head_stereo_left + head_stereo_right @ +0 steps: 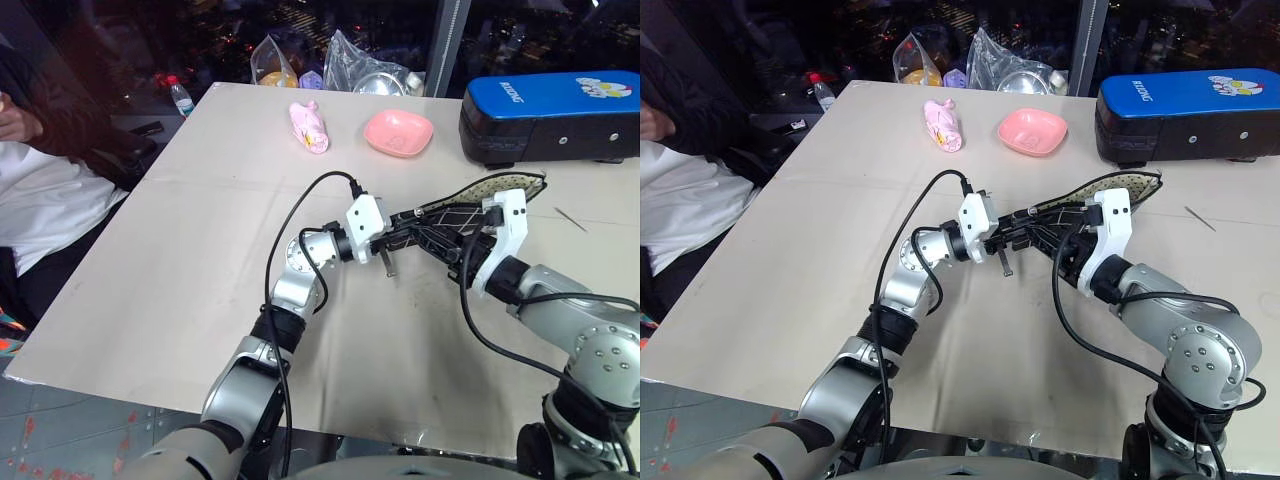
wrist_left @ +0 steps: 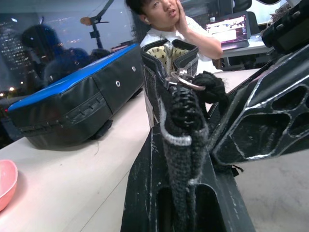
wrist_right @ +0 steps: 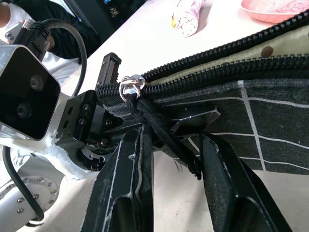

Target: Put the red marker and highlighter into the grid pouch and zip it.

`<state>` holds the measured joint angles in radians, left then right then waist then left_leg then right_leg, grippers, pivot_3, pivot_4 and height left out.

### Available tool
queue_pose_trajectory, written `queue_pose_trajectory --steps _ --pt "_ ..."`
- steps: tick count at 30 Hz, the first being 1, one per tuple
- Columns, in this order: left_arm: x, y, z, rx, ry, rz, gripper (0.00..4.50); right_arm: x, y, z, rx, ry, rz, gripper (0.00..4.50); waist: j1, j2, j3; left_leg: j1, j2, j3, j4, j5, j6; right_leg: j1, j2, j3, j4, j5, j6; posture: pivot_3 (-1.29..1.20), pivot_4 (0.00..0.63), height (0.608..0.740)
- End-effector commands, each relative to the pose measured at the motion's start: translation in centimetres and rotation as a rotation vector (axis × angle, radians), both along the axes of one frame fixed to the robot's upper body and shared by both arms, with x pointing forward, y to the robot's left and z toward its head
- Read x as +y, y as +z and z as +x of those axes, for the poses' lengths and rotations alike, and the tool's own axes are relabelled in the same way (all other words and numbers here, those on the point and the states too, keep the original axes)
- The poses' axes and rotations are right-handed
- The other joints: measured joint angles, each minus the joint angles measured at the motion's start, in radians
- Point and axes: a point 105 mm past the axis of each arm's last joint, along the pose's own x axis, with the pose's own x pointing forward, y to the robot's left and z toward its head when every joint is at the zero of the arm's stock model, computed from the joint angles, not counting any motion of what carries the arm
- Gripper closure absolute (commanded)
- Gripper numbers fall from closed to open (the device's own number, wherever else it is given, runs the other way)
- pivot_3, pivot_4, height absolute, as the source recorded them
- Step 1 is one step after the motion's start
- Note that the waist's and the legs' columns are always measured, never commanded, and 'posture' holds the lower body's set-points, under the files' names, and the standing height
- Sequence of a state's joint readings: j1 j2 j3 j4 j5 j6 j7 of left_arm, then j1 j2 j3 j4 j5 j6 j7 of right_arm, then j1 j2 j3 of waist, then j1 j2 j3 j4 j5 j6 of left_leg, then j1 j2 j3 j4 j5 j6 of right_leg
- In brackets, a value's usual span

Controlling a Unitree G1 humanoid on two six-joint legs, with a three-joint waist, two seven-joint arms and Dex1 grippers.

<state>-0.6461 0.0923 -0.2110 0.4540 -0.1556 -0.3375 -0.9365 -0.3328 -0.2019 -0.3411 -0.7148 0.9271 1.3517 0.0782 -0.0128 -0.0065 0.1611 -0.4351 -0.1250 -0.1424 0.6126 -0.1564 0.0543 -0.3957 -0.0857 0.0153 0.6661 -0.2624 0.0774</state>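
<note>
Beige tabletop [image 1: 180, 300] fills most of the head views, bare across its lower left and crowded only along the upper edge, where a pink bowl [image 1: 398, 133], a pink wrapped item [image 1: 310, 127] and a blue-and-black case [image 1: 550, 115] sit. At frame centre the grid pouch [image 1: 450, 215] is held up off the table between both arms. The left gripper [image 1: 392, 240] is clamped tight on the pouch's end by the zipper, its fingers pinching the fabric. The right gripper [image 3: 171, 154] stands narrow around the black cord tied to the metal zipper ring [image 3: 131, 87]; whether it truly grips the cord I cannot tell.

The pouch looks soft and light, sagging without support, so it likely needs tension from one end while the other hand pulls. Its mouth gapes toward the case, showing a dotted lining. The knotted cord seems the best hold, being thicker than the ring. Sliding room runs toward the upper right, though the case's edge stands near that end. Marker and highlighter are probably inside, hidden.
</note>
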Motion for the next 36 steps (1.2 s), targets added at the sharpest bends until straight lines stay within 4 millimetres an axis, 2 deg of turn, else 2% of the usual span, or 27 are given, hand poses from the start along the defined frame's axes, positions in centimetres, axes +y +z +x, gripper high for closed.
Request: queue_pose_trajectory --steps 1,9,21,28,36 --pt "0.1 -0.4 0.0 0.001 0.009 0.033 4.5 -1.2 1.8 -0.5 -0.101 -0.043 -0.039 3.65 0.0 0.0 0.0 0.0 0.0 0.0 0.0 0.0 0.0 0.0 0.0 0.0 0.0 0.0 0.0 0.0 0.15 0.74" --pt "0.2 -0.6 0.2 0.001 0.019 0.035 4.5 -1.9 2.2 -0.8 -0.121 -0.034 -0.067 3.65 0.0 0.0 0.0 0.0 0.0 0.0 0.0 0.0 0.0 0.0 0.0 0.0 0.0 0.0 0.0 0.0 0.15 0.74" --pt "0.7 -0.7 0.5 0.02 0.044 0.033 4.5 -0.5 2.4 -2.0 -0.127 0.087 -0.043 3.65 0.001 0.0 0.0 0.0 0.0 0.0 0.0 0.0 0.0 0.0 0.0 0.0 0.0 0.0 0.0 0.0 0.15 0.74" --pt "0.6 -0.7 0.4 0.051 0.034 0.014 4.5 0.0 2.3 -2.0 -0.113 0.108 -0.041 3.65 0.0 0.0 0.0 0.0 0.0 0.0 0.0 0.0 0.0 0.0 0.0 0.0 0.0 0.0 0.0 0.0 0.15 0.74" --pt "0.7 -0.5 -0.2 0.165 -0.04 -0.021 4.5 1.6 3.0 -2.0 -0.079 0.148 0.107 3.65 -0.001 0.0 0.0 0.0 0.0 0.0 0.0 0.0 0.0 0.0 0.0 0.0 0.0 0.0 0.0 0.0 0.15 0.74"
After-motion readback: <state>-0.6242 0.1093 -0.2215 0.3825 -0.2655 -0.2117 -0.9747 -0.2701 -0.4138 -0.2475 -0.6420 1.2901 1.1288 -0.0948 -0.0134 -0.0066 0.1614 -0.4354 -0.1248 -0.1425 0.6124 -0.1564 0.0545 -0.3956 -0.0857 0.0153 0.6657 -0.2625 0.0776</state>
